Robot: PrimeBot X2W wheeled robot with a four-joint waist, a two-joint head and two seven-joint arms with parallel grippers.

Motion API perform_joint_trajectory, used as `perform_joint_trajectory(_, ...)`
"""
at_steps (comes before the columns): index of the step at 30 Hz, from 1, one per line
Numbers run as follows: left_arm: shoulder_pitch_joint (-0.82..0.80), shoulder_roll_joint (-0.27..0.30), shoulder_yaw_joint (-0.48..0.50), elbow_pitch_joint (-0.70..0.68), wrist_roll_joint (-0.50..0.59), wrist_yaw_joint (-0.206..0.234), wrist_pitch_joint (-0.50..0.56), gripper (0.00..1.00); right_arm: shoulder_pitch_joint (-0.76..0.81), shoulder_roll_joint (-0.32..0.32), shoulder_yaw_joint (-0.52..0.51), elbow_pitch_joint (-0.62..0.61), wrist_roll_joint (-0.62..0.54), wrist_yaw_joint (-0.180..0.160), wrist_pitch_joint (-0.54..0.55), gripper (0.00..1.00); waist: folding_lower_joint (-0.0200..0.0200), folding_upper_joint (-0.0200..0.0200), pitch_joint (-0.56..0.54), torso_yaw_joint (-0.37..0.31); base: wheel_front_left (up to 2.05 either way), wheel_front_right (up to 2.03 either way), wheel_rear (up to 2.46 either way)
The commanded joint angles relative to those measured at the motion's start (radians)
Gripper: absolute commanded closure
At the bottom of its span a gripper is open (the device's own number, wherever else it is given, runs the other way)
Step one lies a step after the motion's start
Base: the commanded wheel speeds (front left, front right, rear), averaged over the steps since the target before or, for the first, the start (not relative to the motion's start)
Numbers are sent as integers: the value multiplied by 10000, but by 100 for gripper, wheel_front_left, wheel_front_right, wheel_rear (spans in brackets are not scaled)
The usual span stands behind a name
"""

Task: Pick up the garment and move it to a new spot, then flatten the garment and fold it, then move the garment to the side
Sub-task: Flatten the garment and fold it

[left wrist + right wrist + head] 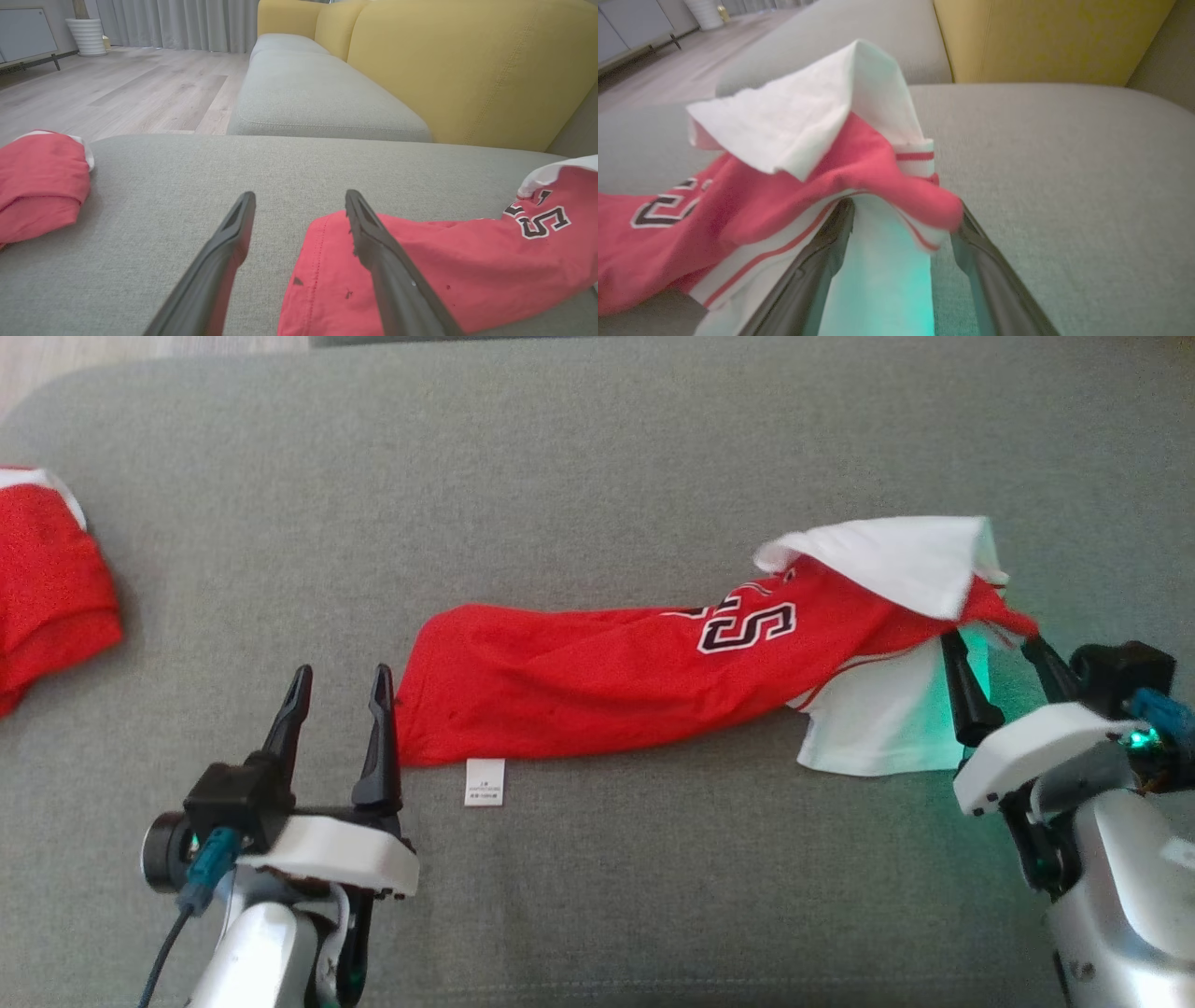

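The garment [597, 681], a red and white jersey, lies across the grey cushion [597, 448] as a long bunched strip, from the centre of the head view out to the right, with a white panel flipped over its right end and a care label [485, 781] poking out below its left hem. The left gripper [341, 674] sits at lower left with its fingers spread and empty, the inner one right beside the hem. The right gripper [990, 644] at the right edge also has its fingers apart and pinches nothing, but in the right wrist view a red corner [924, 200] is draped over one finger [994, 280] and white cloth lies between the pair. That drape looks like the main risk: if this arm pulls away, the corner could catch and drag the right end, bunching it further instead of leaving it flat. The strip seems rolled in several layers, so a pinch at the left hem may take only the top layer, or the label, and spread it unevenly. A second red garment [47, 588] lies folded at the far left, and a wide sweep that way could disturb it.
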Motion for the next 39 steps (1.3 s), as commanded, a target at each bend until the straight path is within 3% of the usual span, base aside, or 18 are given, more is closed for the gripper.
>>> perform_joint_trajectory(1, -148, 202, 418, -236, -65, -13, -140, 0, 241, 35, 146, -760, 34, -9, -363, 0, 0, 0, -220, -116, 0, 0, 0)
perform_joint_trajectory(13, 350, 506, 473, -405, -42, 182, -21, 0, 2134, 795, -445, -4608, -831, -9, -437, 0, 0, 0, -1076, -355, 0, 0, 0)
perform_joint_trajectory(21, 825, 598, 356, -691, -16, 297, 128, 0, 3217, 1145, -206, -6119, -1157, -9, 160, 0, 0, 0, -1541, -351, 0, 0, 0)
perform_joint_trajectory(27, 1116, 670, 324, -901, -36, 400, 251, 0, 3848, 1301, -63, -6755, -1182, -9, 484, 0, 0, 0, -1627, -363, 0, 0, 0)
perform_joint_trajectory(39, 1112, 735, 255, -911, -103, 447, 347, 0, 3938, 1408, -61, -6871, -1128, -9, 574, 0, 0, 0, -1606, -368, 0, 0, 0)
